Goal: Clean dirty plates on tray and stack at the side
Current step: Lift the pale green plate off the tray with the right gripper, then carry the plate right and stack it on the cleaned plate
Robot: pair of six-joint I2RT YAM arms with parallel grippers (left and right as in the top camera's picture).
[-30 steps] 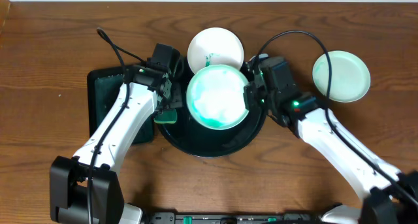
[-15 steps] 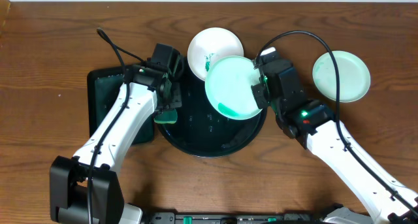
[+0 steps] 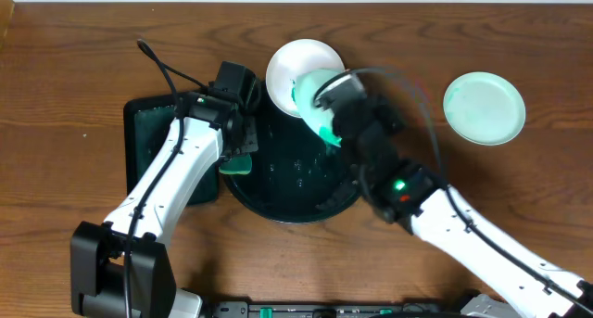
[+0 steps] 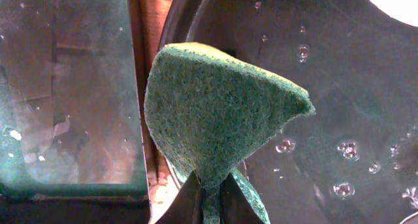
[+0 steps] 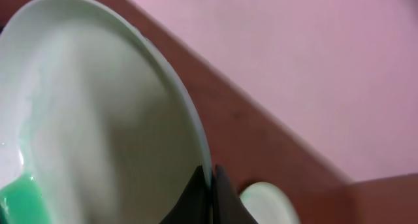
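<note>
Wooden desk point(image 3: 56, 95) is carrying the tray point(image 3: 278, 202). Above its far side, a tilted mint plate point(image 3: 310, 94) is being pinched at the rim by the right jaws. The side plate point(image 3: 484, 108) is lying well to their right, nearer this arm. A sponge point(image 4: 215, 106) is being clamped by the left jaws.

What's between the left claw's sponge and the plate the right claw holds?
Only bare wet floor of the round black tray, between sponge and tilted mint plate; the overhead view shows it.

The sponge point(image 4: 215, 106) looks rough and fibrous, the black tray point(image 4: 326, 74) glossy and wet, the plate point(image 5: 98, 119) smooth, the table point(image 3: 56, 77) grained wood.
</note>
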